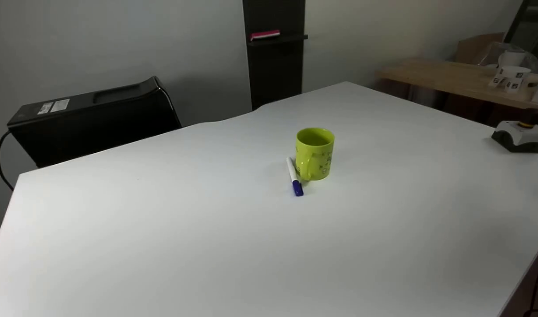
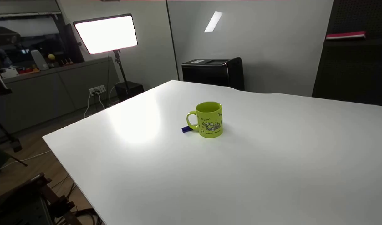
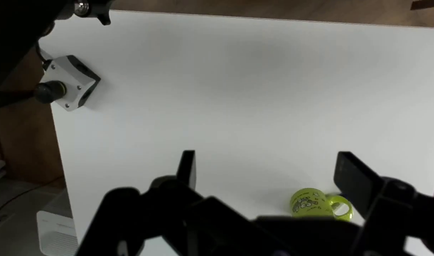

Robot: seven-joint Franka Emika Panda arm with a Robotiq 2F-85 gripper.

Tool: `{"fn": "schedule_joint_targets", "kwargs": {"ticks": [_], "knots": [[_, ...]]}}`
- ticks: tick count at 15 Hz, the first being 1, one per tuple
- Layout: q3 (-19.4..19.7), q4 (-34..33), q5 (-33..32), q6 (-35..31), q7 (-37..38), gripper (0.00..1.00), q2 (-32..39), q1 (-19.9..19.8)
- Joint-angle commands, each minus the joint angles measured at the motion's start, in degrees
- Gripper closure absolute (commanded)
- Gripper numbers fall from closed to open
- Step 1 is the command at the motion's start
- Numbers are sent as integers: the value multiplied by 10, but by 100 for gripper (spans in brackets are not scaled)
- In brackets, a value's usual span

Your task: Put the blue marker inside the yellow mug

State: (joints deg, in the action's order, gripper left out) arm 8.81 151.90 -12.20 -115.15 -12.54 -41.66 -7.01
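Note:
The yellow mug stands upright on the white table, and it also shows in an exterior view. The blue marker lies flat beside the mug on its handle side. It has a white barrel and a dark-blue cap. In an exterior view its cap shows behind the mug's handle, and the barrel is hidden by the mug. My gripper is open and empty, above the table in the wrist view. The mug shows between and below the fingers, partly covered by the gripper body. Only a bit of the marker's cap shows there.
The white table carries a grey box with a push button near its edge, also in the wrist view. A black case stands behind the table's far edge. A lit panel lamp stands beyond the table.

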Motion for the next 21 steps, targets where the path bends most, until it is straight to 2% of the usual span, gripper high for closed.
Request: {"fn": "schedule_joint_targets", "kwargs": {"ticks": [1, 6, 10, 16, 19, 21], "knots": [[-34, 18, 24, -16, 98, 0, 5, -4], [-80, 33, 77, -36, 210, 0, 32, 4], [-119, 40, 108, -108, 279, 0, 82, 8], [-185, 12, 84, -230, 419, 0, 198, -11], [-209, -10, 69, -249, 477, 0, 246, -10], [-211, -29, 67, -245, 494, 0, 274, 0]]}}
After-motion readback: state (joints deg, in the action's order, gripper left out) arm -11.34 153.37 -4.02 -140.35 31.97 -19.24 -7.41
